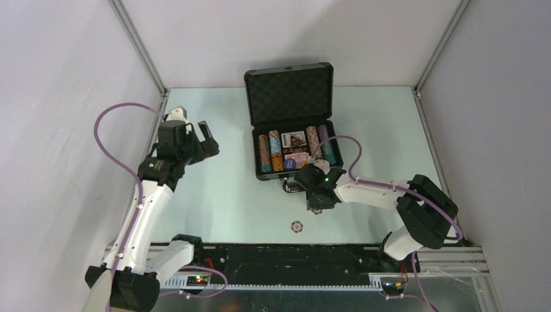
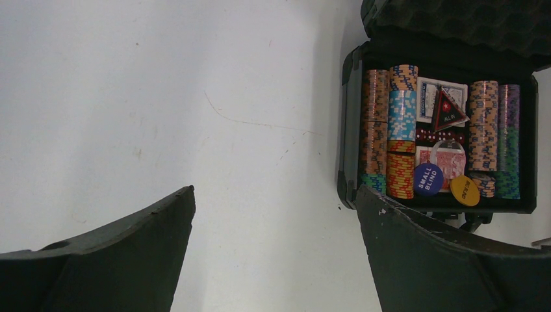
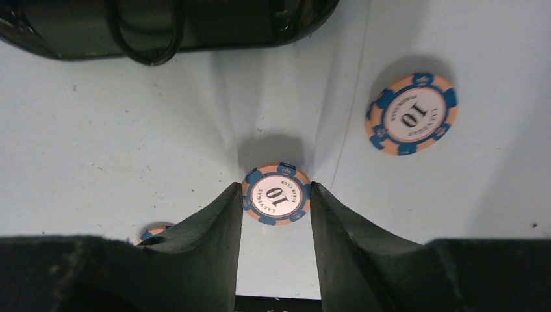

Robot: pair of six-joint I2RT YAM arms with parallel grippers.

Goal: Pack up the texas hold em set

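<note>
Case (image 1: 289, 94): black, foam-lined, open at the far middle of the table (image 1: 214, 208), lid upright; tray holds chip rows (image 2: 402, 130) on both sides, cards (image 2: 448, 161) between them, a blue disc (image 2: 428, 179) and a yellow disc (image 2: 464, 190) at the near end. Right gripper (image 3: 275, 203): just in front of the case, pointing down, jaws partly closed, both fingers (image 3: 208, 240) touching the rim of one orange-and-blue chip (image 3: 276, 193), which is pinched flat between them; its shadow falls on the table beyond it. Second chip (image 3: 411, 113): same pattern, flat on the table, apart from the fingers. Third chip (image 3: 156, 231): mostly hidden behind one finger. Handle (image 3: 151, 62): a dark loop on the case front, just past the held chip. Loose chip (image 1: 297, 227): on the table near the right gripper, on the arms' side; which of the above it matches I cannot tell. Left gripper (image 1: 209, 140): raised well left of the case, jaws wide apart, holding nothing.
</note>
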